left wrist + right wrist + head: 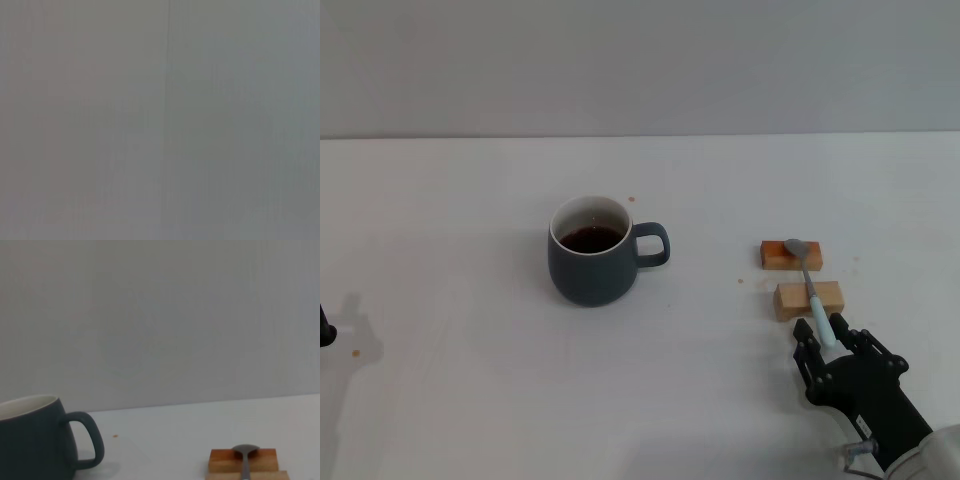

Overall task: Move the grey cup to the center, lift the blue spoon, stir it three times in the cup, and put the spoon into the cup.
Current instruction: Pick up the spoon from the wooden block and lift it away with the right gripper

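The head camera looks forward and down from above onto the white bench [470, 400], taking in the cup [592, 262], the spoon [809, 285] on two wooden blocks [791, 255], and the right end effector [828, 340] near the lower edge. The right wrist camera sits low, close to the bench, facing level toward the back wall; it shares the cup [35, 437], spoon [245, 455] and blocks [242, 461] with the head view. The left wrist camera faces only a plain grey surface.
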